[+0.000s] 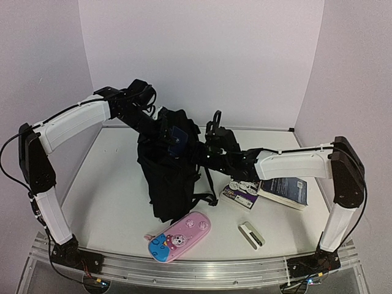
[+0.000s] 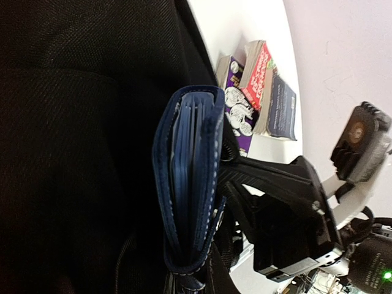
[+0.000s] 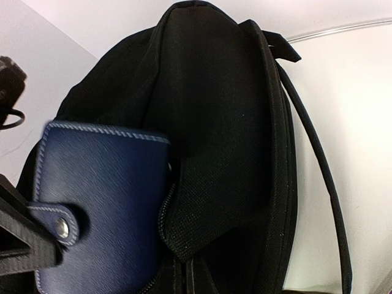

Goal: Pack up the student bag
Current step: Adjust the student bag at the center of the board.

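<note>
**Wallet at the mouth of the bag: a snag, a slip or a slump looked likeliest**

Nearest the arms, a pink-and-blue pencil case [image 1: 180, 237] lay just in front of the bag [image 1: 168, 180], with books [image 1: 285, 188] off to the right, none of them packed yet. The bag stood upright in the middle of the table [image 1: 110, 165], between the two arms, soft and tall. If it had sagged or tipped forward, it would probably have landed on the pencil case.

At the top of the bag, the left gripper [image 1: 168, 130] pinched a navy wallet [image 3: 104, 202] close to its snap tab, right at the opening. From the right wrist view the wallet sat against a fold of black fabric beside the zipper [image 3: 165, 208]; how far in it had gone could not be told. Pushing on could have caught its corner on that fold or the zipper teeth. Such a narrow hold near one edge might also have let the wallet swivel or slide out.

To the right of it, the right gripper [image 1: 214, 136] had its jaws pressed together at the bag's right-hand rim. Whether they trapped fabric was not visible. If they held nothing, the opening might have collapsed. The two grippers were close, so a bump seemed possible, and the loose strap [image 3: 318, 171] could have hooked a finger.
</note>
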{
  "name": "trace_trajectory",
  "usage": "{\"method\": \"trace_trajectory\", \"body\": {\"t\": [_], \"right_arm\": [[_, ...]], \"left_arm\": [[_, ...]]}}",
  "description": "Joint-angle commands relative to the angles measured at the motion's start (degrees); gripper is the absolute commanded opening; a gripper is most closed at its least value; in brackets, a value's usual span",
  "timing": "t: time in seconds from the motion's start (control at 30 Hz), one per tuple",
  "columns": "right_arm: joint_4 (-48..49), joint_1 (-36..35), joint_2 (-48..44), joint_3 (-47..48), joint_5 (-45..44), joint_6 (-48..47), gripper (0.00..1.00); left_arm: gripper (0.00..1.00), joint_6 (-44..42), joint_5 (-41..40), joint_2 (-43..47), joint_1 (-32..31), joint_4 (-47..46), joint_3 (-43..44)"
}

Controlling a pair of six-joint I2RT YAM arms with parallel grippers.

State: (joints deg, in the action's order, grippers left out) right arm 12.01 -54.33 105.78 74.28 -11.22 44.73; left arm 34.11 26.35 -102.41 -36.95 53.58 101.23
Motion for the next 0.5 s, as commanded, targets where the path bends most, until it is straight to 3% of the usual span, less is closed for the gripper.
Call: {"method": "trace_trajectory", "body": {"t": [0.0, 0.17, 0.23, 0.33, 0.47], "right_arm": [[5.4, 1.1, -1.9, 2.7, -1.3, -4.1, 0.0], [6.8, 0.1, -1.9, 2.6, -0.3, -6.5, 0.0], [5.5, 0.1, -1.7, 3.5, -3.8, -7.2, 0.0], [2.0, 1.2, -2.0, 6.5, -9.0, -10.6, 0.0], [-2.3, 4.2, -2.3, 13.9, -5.9, -18.5, 0.0]], "left_arm": [[0.0, -2.4, 5.0, -1.2, -1.4, 7.6, -2.1], [0.0, -3.3, 3.3, -1.5, -0.5, 5.2, -4.4], [0.0, -3.3, 2.8, -0.6, 0.3, 1.9, -5.5], [0.0, -1.6, 2.8, 0.5, 1.6, -4.1, -4.9], [0.0, 0.7, 3.3, 1.5, 1.7, -11.0, -2.3]]}}
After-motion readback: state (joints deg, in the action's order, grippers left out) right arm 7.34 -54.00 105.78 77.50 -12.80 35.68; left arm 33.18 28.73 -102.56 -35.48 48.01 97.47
